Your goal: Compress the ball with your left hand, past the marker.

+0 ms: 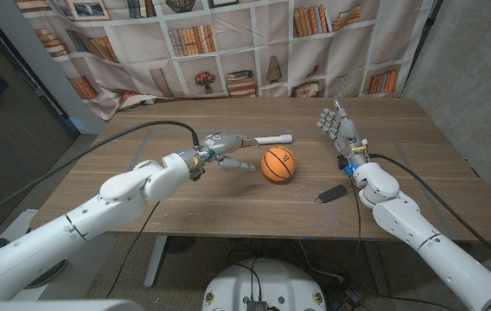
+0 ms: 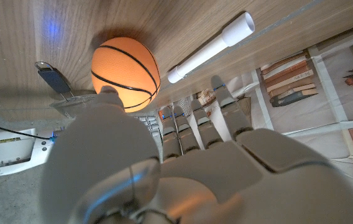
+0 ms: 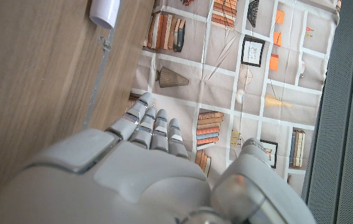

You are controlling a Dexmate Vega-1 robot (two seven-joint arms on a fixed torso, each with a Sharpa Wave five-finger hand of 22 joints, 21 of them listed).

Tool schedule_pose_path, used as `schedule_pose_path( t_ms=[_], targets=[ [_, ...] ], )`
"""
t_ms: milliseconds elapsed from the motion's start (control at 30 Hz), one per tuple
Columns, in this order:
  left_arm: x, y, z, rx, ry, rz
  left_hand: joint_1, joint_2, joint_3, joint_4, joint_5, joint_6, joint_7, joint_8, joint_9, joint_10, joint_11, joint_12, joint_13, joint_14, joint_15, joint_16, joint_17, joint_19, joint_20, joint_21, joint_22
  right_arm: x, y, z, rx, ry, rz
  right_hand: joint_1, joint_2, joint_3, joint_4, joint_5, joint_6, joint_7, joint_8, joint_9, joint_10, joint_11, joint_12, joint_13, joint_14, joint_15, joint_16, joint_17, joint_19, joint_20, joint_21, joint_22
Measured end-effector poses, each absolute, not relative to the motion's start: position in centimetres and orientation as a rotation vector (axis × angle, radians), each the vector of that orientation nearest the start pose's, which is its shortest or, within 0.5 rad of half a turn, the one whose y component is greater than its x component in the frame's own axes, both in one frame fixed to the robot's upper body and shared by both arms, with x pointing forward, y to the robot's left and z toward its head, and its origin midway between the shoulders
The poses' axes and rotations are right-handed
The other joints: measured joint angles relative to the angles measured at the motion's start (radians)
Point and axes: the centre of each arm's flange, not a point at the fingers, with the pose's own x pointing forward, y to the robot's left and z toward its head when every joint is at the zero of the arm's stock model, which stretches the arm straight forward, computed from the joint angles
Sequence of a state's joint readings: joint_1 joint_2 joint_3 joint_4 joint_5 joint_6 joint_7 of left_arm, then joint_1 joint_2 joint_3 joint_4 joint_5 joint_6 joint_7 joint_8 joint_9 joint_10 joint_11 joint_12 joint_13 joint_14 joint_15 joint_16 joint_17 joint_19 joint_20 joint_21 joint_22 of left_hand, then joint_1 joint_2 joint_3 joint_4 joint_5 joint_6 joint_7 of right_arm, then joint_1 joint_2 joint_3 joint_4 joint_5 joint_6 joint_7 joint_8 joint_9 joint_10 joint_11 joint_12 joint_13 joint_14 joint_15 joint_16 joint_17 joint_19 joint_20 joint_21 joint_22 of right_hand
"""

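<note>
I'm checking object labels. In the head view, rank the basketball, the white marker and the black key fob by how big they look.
1. Basketball, clearly the biggest in area.
2. White marker, thin; partly hidden behind the left robot hand, so its full length is unsure.
3. Black key fob, about as long as the marker's visible part; ranking unsure.

Tabletop: we see a brown wood-grain tabletop [image 1: 228, 194] running across the head view, with a pale line of tape or seam near its far right part.
Small black object: we find a small black key-fob-like object with a metal end [image 1: 332, 193] lying on the tabletop towards the near right; in the left wrist view it shows as a dark blue-black tab with a wire loop [image 2: 53, 77].
Backdrop: we see a printed bookshelf-pattern cloth backdrop [image 1: 254, 43] hanging behind the tabletop's far edge; its books, vases and framed pictures also show in the right wrist view [image 3: 226, 81].
Wall: we note a grey textured wall [image 1: 479, 78] at the right.
</note>
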State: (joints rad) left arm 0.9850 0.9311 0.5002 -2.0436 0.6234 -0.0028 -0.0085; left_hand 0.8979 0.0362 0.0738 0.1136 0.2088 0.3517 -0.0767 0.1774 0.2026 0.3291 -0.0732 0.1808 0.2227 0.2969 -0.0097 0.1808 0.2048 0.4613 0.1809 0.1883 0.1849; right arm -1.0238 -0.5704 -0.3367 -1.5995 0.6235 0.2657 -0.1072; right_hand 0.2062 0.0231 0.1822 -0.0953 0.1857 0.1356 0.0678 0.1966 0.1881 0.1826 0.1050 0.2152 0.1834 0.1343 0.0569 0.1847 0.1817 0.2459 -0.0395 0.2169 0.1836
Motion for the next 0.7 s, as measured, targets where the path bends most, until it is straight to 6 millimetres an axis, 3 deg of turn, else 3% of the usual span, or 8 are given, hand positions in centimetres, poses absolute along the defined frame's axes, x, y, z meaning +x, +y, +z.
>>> schedule_pose_path(
  t_ms=[167,333,700],
  targets=[
    [51.6,18.6,-0.9,1.444,-0.867,-0.17,-0.037,0.037,0.0,0.028,0.0,-0.05,0.009,0.0,0.0,-0.016,0.016,0.005,-0.004,-0.008,0.006,0.005,0.002,-0.016,0.016,0.0,0.0,59.6,-26.7,-3.7,0.051,-0.637,0.202,0.0,0.0,0.0,0.0,0.0,0.005,-0.005,0.0,0.0,0.0,0.0,0.0,0.0,0.0,0.0,0.0,0.0,0.0,0.0,0.0,0.0],
    [52.2,19.9,-1.1,1.31,-0.845,-0.145,-0.068,0.063,0.0,0.036,-0.008,-0.072,0.016,0.0,0.0,-0.019,0.031,0.012,-0.005,-0.014,0.012,0.005,0.002,-0.029,0.025,0.0,0.0,59.6,-26.6,-3.7,0.052,-0.64,0.206,0.0,0.0,0.0,0.0,0.0,0.005,-0.005,0.0,0.0,0.0,0.0,0.0,0.0,0.0,0.0,0.0,0.0,0.0,0.0,0.0,0.0],
    [53.3,22.1,-1.2,1.033,-0.843,-0.076,-0.12,0.077,-0.01,0.051,-0.017,-0.073,0.018,0.008,0.0,-0.01,0.044,0.02,-0.005,-0.026,0.024,0.005,0.001,-0.111,-0.018,-0.004,0.004,59.6,-26.2,-4.0,0.053,-0.638,0.212,0.0,0.0,0.0,0.0,0.0,0.005,-0.005,0.0,0.0,0.0,0.0,0.0,0.0,0.0,0.0,0.0,0.0,0.0,0.0,0.0,0.0]
  ],
)
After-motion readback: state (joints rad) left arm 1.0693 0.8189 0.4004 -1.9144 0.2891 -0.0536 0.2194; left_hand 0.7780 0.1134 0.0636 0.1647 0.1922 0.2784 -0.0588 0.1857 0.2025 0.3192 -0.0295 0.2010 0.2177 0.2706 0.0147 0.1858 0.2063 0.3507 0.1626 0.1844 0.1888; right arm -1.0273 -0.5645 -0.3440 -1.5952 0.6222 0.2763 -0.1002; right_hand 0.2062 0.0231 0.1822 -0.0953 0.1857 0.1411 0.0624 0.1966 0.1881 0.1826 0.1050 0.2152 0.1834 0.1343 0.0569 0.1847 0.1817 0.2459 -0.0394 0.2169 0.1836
